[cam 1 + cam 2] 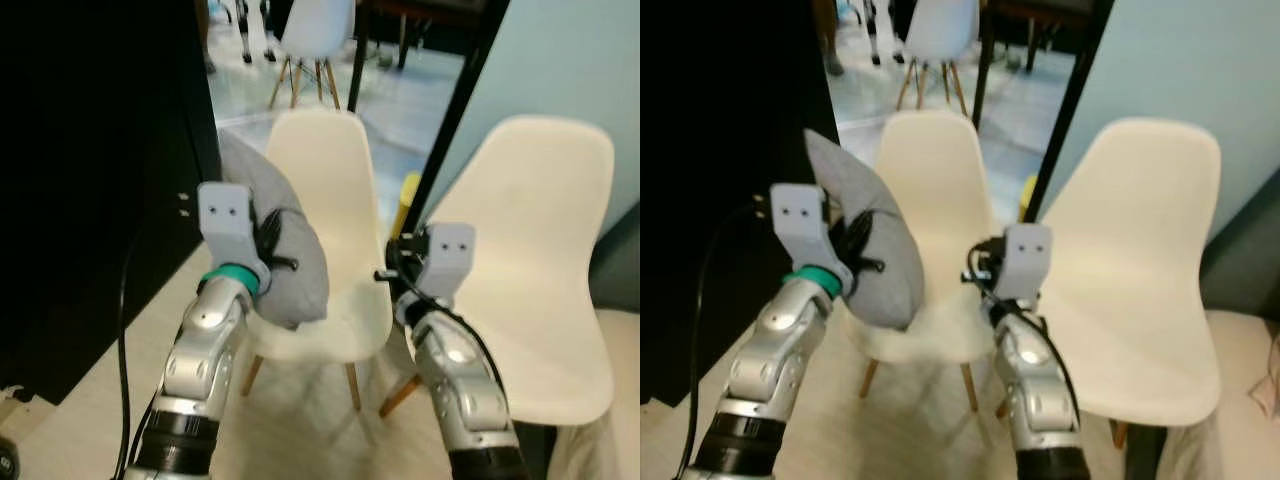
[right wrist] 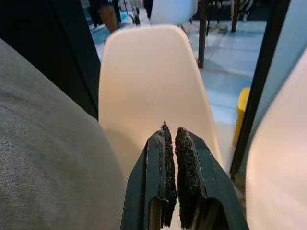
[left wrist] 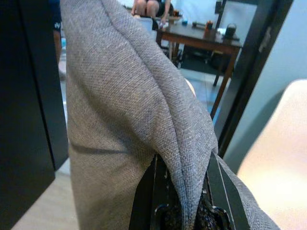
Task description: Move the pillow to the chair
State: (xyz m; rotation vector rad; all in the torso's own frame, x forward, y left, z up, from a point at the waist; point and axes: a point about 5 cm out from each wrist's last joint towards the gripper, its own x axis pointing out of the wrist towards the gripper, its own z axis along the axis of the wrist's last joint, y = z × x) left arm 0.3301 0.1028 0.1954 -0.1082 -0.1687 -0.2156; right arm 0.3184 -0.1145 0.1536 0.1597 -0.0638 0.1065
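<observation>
A grey fabric pillow (image 1: 285, 250) hangs over the left side of a cream chair (image 1: 335, 200), its lower end close to the seat. My left gripper (image 3: 184, 191) is shut on a fold of the pillow (image 3: 129, 110). My right gripper (image 2: 171, 163) is shut with nothing between its fingers, and points at the chair's back (image 2: 148, 81). The right gripper (image 1: 395, 262) hovers just right of the chair's seat, apart from the pillow.
A second cream chair (image 1: 540, 260) stands to the right. A black cabinet (image 1: 90, 170) rises on the left. A black door frame (image 1: 460, 100) and a yellow object (image 1: 408, 200) stand behind the chairs. Farther back are a white chair (image 1: 315, 40) and a dark table (image 3: 201, 38).
</observation>
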